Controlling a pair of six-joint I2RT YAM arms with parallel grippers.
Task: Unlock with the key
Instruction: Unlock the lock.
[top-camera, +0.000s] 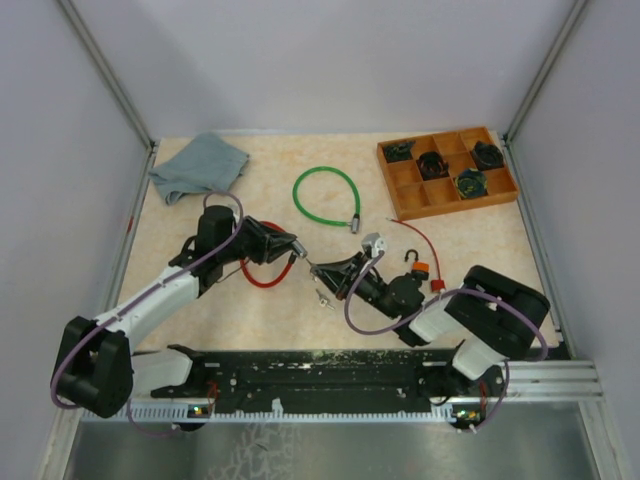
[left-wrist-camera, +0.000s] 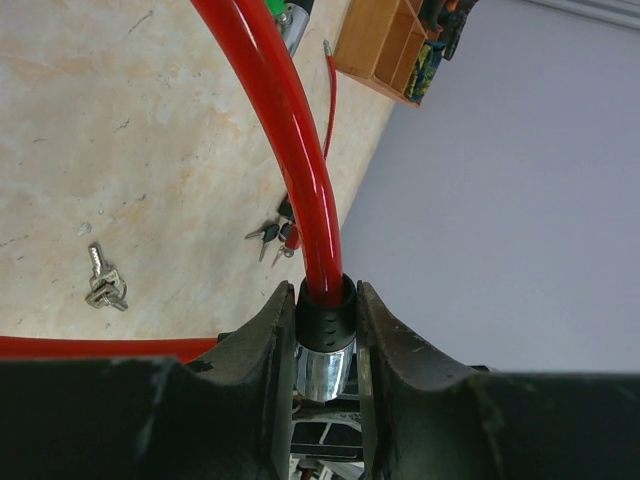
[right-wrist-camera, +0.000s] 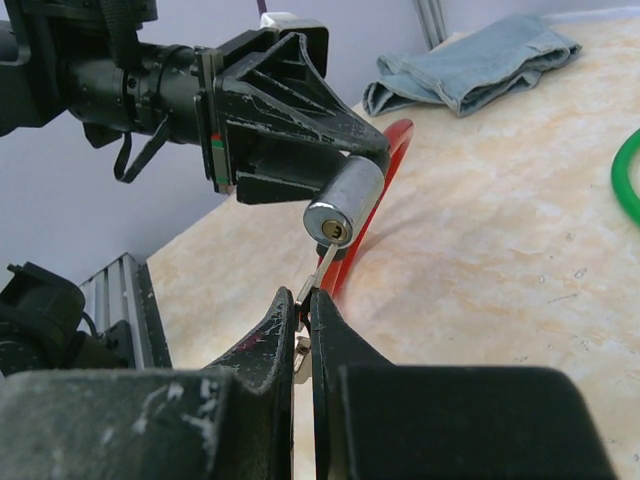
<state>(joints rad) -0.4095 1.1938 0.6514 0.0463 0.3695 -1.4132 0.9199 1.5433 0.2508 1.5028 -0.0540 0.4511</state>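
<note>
Chrome lock cylinder (right-wrist-camera: 345, 205) clamped in the left claw (left-wrist-camera: 325, 310) meets the key (right-wrist-camera: 321, 268) pinched in the right claw (right-wrist-camera: 304, 298).

Bright, even, diffuse light from above leaves only faint, soft shadows on the surface (top-camera: 500, 240). The chrome lock cylinder (right-wrist-camera: 345, 205) and the red cable (left-wrist-camera: 300, 130) carry glare streaks. Both wrist views blur at their near edge.

Glossy red plastic sheathes the cable (left-wrist-camera: 298, 150), its lock cylinder (right-wrist-camera: 345, 205) polished metal, the tray (top-camera: 452, 205) at two o'clock bare wood, the cloth (top-camera: 200, 167) at eleven o'clock matt fabric.
</note>
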